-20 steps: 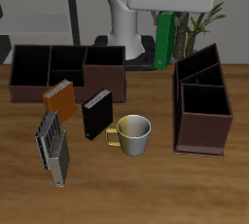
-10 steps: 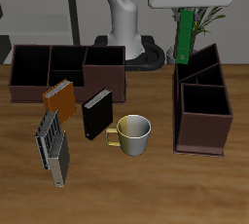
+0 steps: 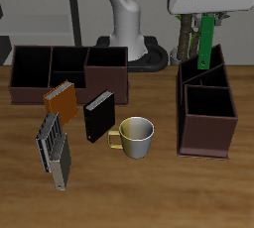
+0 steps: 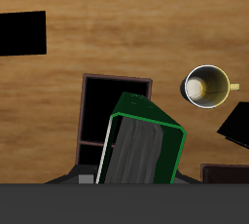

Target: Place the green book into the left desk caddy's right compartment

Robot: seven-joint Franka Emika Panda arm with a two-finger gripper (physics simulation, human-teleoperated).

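The green book (image 3: 206, 42) hangs nearly upright, a little tilted, from my gripper (image 3: 210, 18), which is shut on its upper end. It is above a farther cell of the left desk caddy (image 3: 183, 113), a dark brown multi-cell box. The right compartment (image 3: 208, 103), the nearest cell, is open with nothing in it. In the wrist view the green book (image 4: 141, 150) shows close up, with a cell of the caddy (image 4: 115, 106) right beyond it.
A long three-cell brown caddy (image 3: 69, 73) stands at the back. Before it are an orange book (image 3: 60, 99), a black book (image 3: 98, 116), a mug (image 3: 136, 137) and grey striped books (image 3: 55, 148). The robot's base (image 3: 129, 34) rises behind.
My gripper has carried the green book sideways from near the robot's base to above the left desk caddy. The book now tilts slightly.
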